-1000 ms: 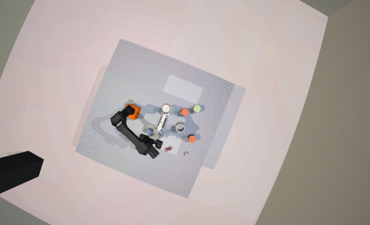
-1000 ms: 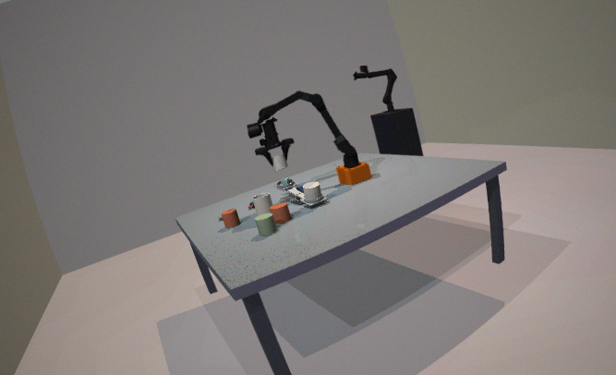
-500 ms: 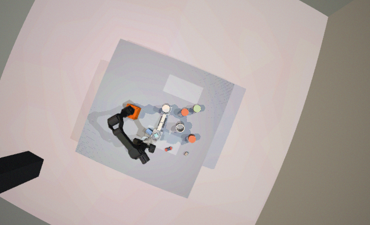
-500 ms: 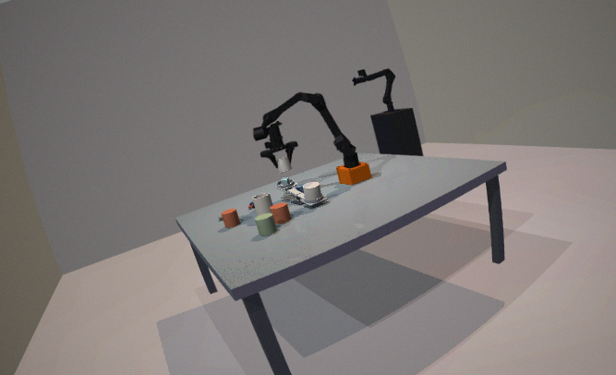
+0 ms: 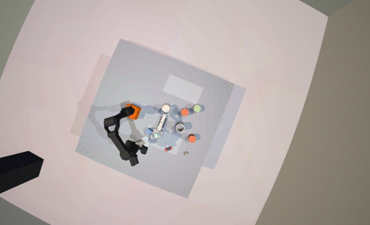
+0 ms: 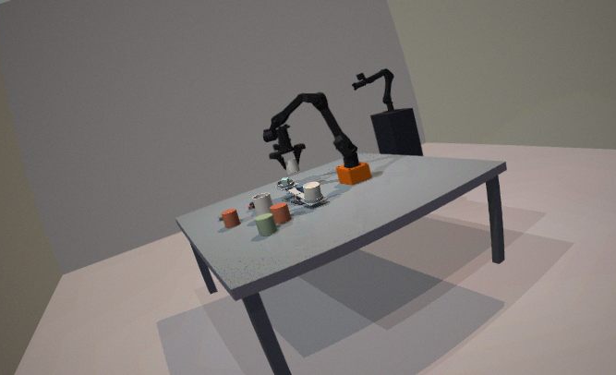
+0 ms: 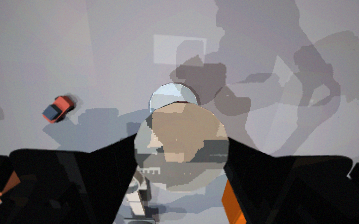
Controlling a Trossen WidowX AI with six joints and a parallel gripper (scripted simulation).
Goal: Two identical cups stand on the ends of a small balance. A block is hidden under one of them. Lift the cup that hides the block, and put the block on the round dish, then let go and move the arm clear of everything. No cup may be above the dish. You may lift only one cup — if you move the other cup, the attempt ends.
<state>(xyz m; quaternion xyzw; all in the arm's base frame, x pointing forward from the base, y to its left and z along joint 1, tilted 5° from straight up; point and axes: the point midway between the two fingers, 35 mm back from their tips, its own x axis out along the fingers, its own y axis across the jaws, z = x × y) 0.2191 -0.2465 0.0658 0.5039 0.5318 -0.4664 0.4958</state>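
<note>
hand (image 5: 140,144) (image 6: 291,163) (image 7: 180,135) gripping a pale cup (image 5: 140,143) (image 6: 292,165) (image 7: 181,150) above the bench (image 5: 119,72) (image 6: 393,186) (image 7: 115,50), pale-green block (image 5: 156,135) (image 6: 284,180) uncovered on one end of the balance (image 5: 161,122) (image 6: 295,191) (image 7: 137,197), matching cup (image 5: 166,108) (image 6: 312,191) upside down on the other

Two orange cylinders (image 5: 185,112) (image 6: 280,212), a green one (image 5: 197,108) (image 6: 266,224), and a small red-and-blue toy car (image 5: 168,148) (image 7: 58,109).

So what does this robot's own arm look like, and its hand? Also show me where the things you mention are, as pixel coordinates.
The arm (image 5: 118,143) (image 6: 332,122) is matte black with chunky joints, on a boxy orange base (image 5: 136,112) (image 6: 354,174). The hand (image 6: 291,163) is black too, with two tapering fingers. I can't make out any cables or lettering.
</note>
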